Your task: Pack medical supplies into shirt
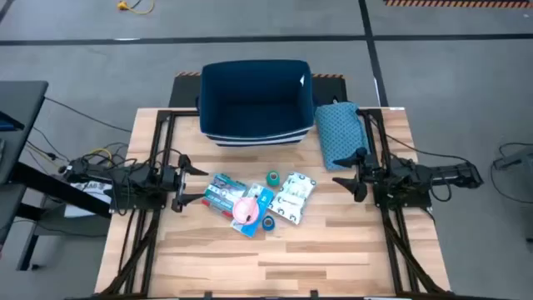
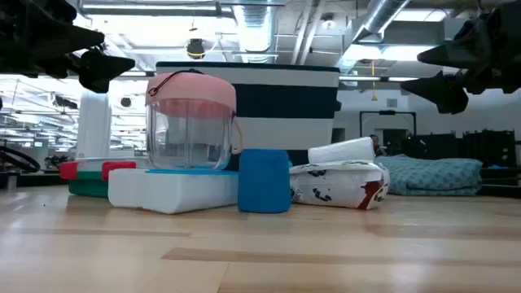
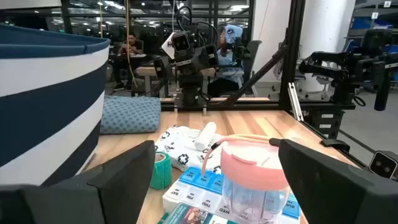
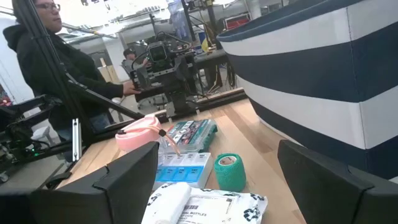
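Note:
The medical supplies lie in a cluster at mid-table: flat printed boxes, a clear cup with a pink lid standing on a white-blue box, a teal roll, a blue roll and a white printed pouch. A folded teal dotted cloth, seemingly the shirt, lies flat at the far right. My left gripper hovers open to the left of the cluster, above the table. My right gripper hovers open to its right, near the cloth's near end.
A navy-and-white striped bin stands at the table's far edge, behind the supplies. Black frame rails run along both table sides. Bare wood lies toward the near edge. A person in dark clothing stands beyond the table's left side.

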